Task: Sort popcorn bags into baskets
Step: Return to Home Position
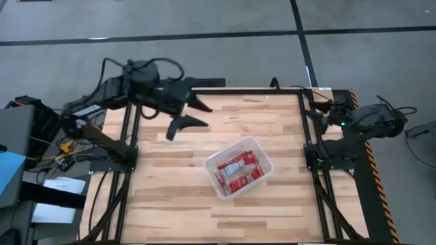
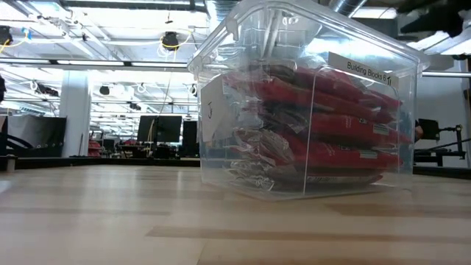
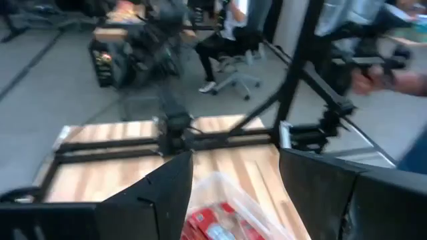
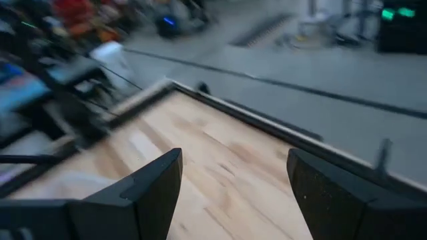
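Judging by the table (image 1: 170,197), sorting is taken as done: no popcorn bags (image 1: 235,170) are seen outside the clear tub (image 1: 263,151), just right of frame centre. The left gripper (image 1: 189,121), upper left, is spread and empty. The right gripper (image 4: 235,155), at the right edge, is likewise spread. Parking both arms clear of the tub is called for next.

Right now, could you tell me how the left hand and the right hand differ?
The left hand reaches out over the left half of the table; the right hand sits tucked at the table's right edge. The left hand faces the clear tub of red packets; the right hand faces only bare wood and the floor beyond. Both are open and empty.
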